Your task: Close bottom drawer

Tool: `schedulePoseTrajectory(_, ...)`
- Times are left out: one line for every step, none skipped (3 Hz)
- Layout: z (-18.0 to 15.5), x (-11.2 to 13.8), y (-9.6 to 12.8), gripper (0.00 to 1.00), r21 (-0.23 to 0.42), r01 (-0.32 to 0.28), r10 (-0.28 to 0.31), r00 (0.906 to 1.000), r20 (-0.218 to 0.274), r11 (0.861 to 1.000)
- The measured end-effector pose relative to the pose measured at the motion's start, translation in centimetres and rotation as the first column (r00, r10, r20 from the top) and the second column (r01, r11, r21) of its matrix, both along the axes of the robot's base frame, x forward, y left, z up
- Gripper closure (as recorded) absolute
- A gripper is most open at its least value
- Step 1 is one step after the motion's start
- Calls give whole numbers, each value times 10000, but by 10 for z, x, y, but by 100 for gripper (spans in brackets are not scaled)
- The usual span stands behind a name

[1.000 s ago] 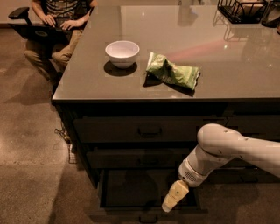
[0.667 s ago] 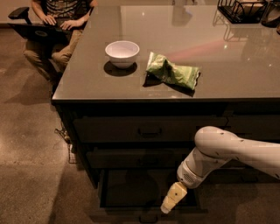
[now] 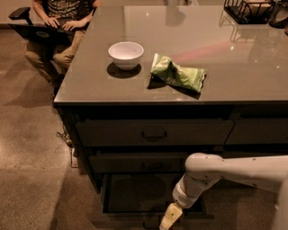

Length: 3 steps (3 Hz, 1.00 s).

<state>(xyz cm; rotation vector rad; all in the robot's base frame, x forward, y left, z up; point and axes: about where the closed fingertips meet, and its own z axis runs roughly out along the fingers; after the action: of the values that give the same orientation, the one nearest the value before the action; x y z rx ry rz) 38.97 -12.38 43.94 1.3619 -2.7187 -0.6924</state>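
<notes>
The bottom drawer (image 3: 135, 194) is pulled out at the foot of the left three-drawer stack, its dark inside showing. Its front edge lies at the lower rim of the camera view and its handle barely shows. My gripper (image 3: 168, 218) hangs from my white arm (image 3: 234, 173) at the drawer's front right part, its pale tip pointing down and left. The two matching drawers above, the top one (image 3: 153, 133) and the middle one (image 3: 139, 162), sit shut.
On the grey counter (image 3: 225, 85) stand a white bowl (image 3: 126, 55) and a green chip bag (image 3: 177, 74). A black wire rack (image 3: 249, 10) sits at the back right. A seated person (image 3: 58, 27) with a laptop is at the back left. Bare floor lies to the left.
My arm and gripper have shifted slightly to the left and down over the open drawer. The drawer stands the same.
</notes>
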Motion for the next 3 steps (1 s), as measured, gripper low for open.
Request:
schedulePoseTrajectory(-51, -6, 3, 0, 59, 37, -36, 9997, -223, 10000)
schedulePoseTrajectory(-92, -13, 4, 0, 289, 185, -166, 9979, -632, 9994)
schedulePoseTrajectory(-138, -23, 7, 3, 597, 360, -279, 9910, -1312, 9976)
